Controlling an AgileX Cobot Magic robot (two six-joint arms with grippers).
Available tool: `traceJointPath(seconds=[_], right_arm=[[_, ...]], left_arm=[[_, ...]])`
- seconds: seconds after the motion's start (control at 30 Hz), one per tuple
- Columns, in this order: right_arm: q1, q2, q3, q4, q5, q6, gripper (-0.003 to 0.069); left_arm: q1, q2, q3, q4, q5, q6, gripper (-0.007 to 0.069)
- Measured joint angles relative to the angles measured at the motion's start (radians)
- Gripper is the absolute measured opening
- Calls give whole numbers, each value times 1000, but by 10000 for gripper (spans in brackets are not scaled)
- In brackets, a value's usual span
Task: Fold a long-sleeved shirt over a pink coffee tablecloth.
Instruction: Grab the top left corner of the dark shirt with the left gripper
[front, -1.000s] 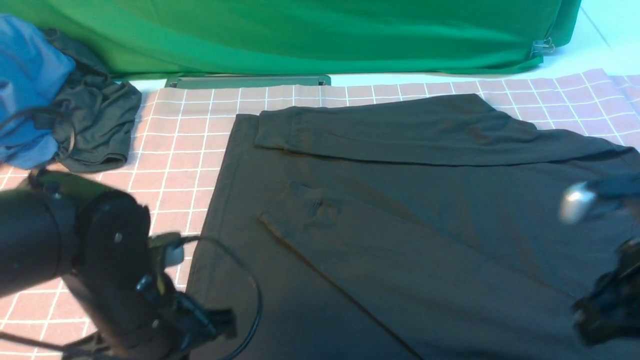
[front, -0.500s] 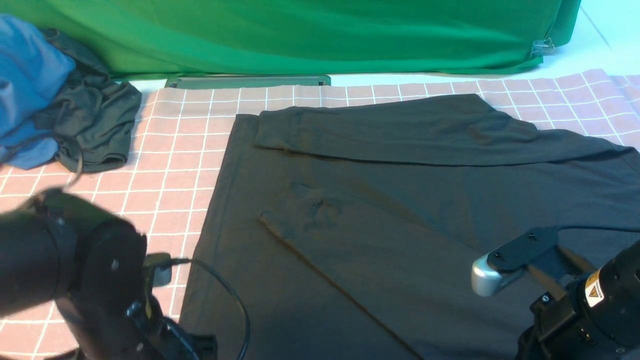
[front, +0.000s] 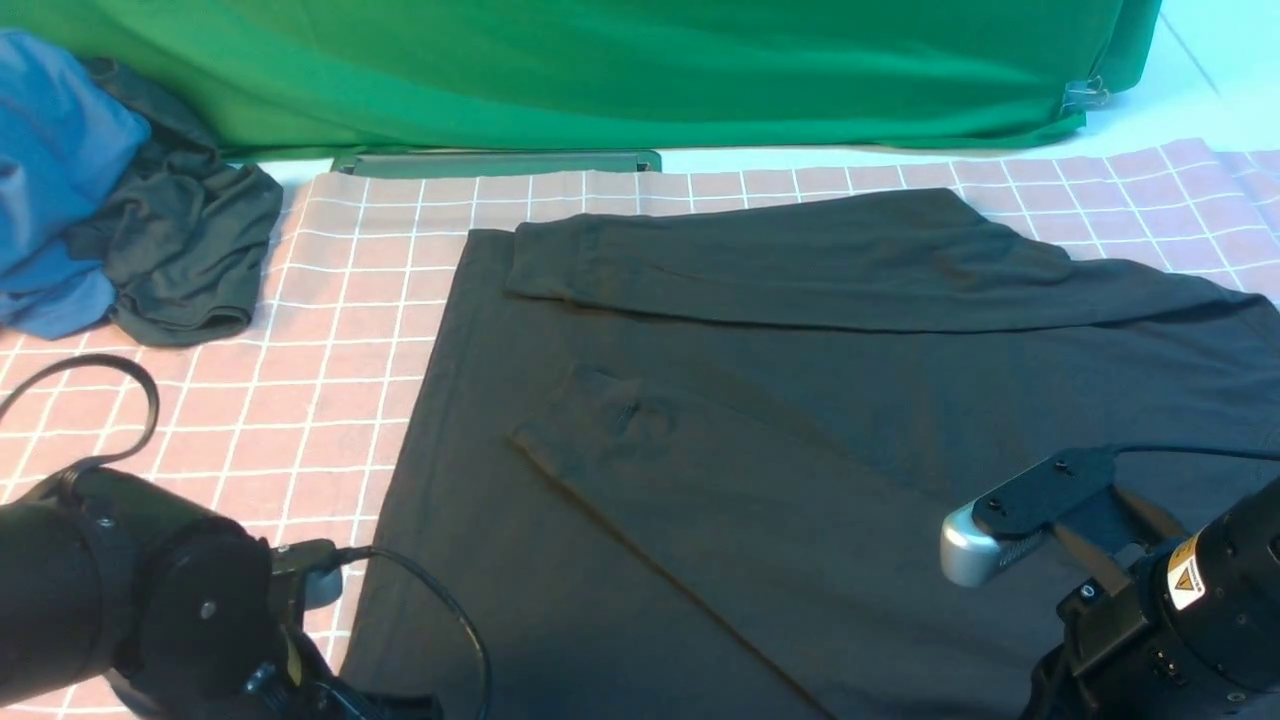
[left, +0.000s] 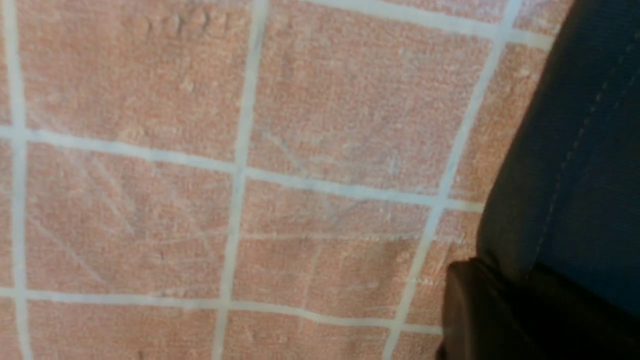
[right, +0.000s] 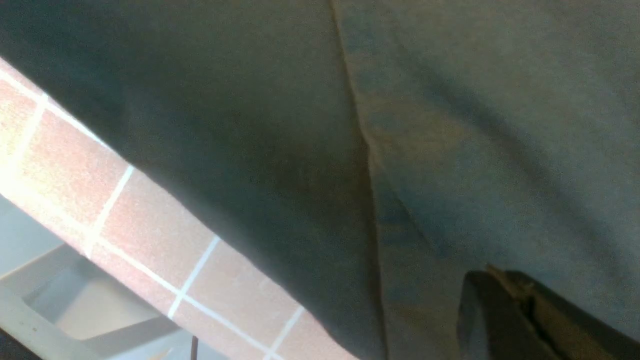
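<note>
The long-sleeved shirt (front: 800, 420) lies flat and sideways on the pink coffee tablecloth (front: 340, 330), both sleeves folded across its body; its chest print is hidden. My left arm (front: 150, 590) is low at the near left. The left gripper (left: 520, 270) sits at the stitched hem (left: 575, 150), shut on its edge; only one dark finger (left: 475, 310) shows clearly. My right arm (front: 1170, 600) is low at the near right. The right gripper (right: 492, 272) is shut, its tips a little above the shirt (right: 450, 125), with no cloth seen between them.
A blue garment (front: 50, 150) and a dark grey-green garment (front: 180, 250) are heaped at the far left. A green backdrop cloth (front: 600, 70) hangs behind. The table's near edge (right: 150, 240) shows in the right wrist view, just beyond the shirt.
The left arm has drawn back toward the near left, and the shirt's hem side has shifted slightly left with it. The right arm came down over the shirt's near right part, then held still.
</note>
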Motion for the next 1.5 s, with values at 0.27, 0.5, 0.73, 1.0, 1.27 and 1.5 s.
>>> traceJointPath(seconds=[0.27, 0.5, 0.73, 1.0, 1.27, 1.5], right_arm=[[0, 0, 0, 0, 0, 0, 42], [0, 0, 0, 0, 0, 0, 43], [0, 0, 0, 0, 0, 0, 45], [0, 0, 0, 0, 0, 0, 45], [0, 0, 0, 4, 25, 0, 45], [0, 0, 0, 4, 44, 2, 45]], left_arm=[[0, -181, 3, 7, 224, -80, 30], [0, -329, 4, -23, 338, -98, 40], [0, -349, 7, -5, 409, -85, 262], [0, -324, -202, 143, 239, -149, 378], [45, -5, -581, 140, 183, -72, 39], [193, 260, -802, 73, 152, 50, 14]])
